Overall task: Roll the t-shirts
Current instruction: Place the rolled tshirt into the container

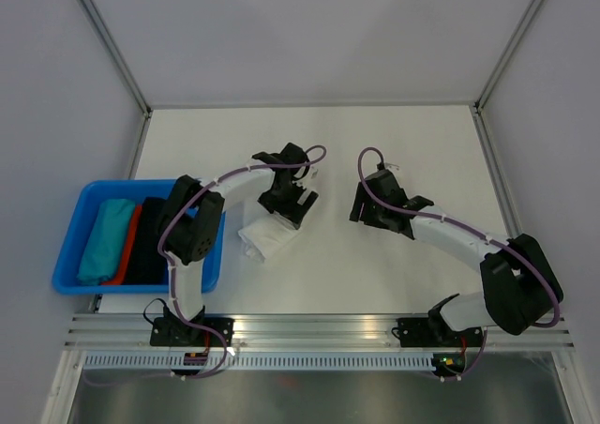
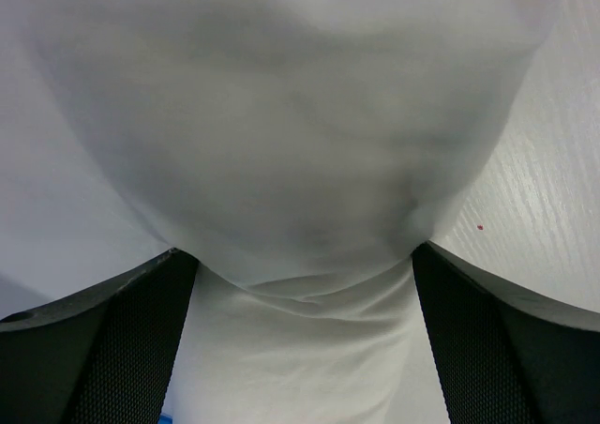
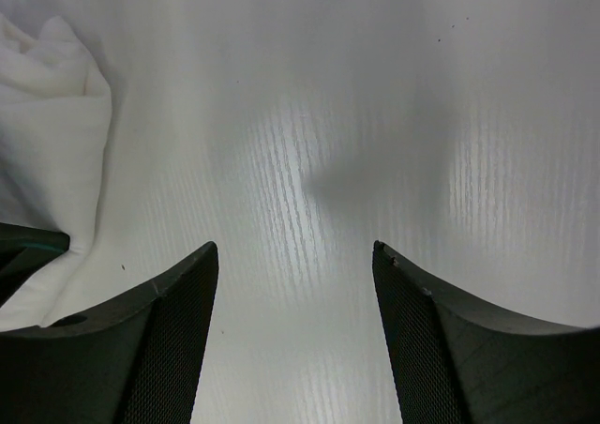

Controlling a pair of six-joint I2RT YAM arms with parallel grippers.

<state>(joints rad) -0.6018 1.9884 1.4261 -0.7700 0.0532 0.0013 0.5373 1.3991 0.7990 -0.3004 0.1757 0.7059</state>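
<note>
A white t-shirt [image 1: 265,237], bunched into a thick roll, lies on the table left of centre. My left gripper [image 1: 292,208] is down on its far end. In the left wrist view the white cloth [image 2: 300,143] fills the frame and sits between the wide-spread fingers [image 2: 141,340] of the left gripper [image 2: 305,265], which is open around it. My right gripper [image 1: 362,206] hovers to the right of the shirt, open over bare table [image 3: 309,161], with nothing in the right gripper [image 3: 295,255]. An edge of the white t-shirt [image 3: 47,114] shows at the left of that view.
A blue bin [image 1: 70,246] stands at the left table edge, holding a teal roll [image 1: 103,241], a red roll [image 1: 129,246] and a black roll [image 1: 148,241]. Grey walls close the table at the back and both sides.
</note>
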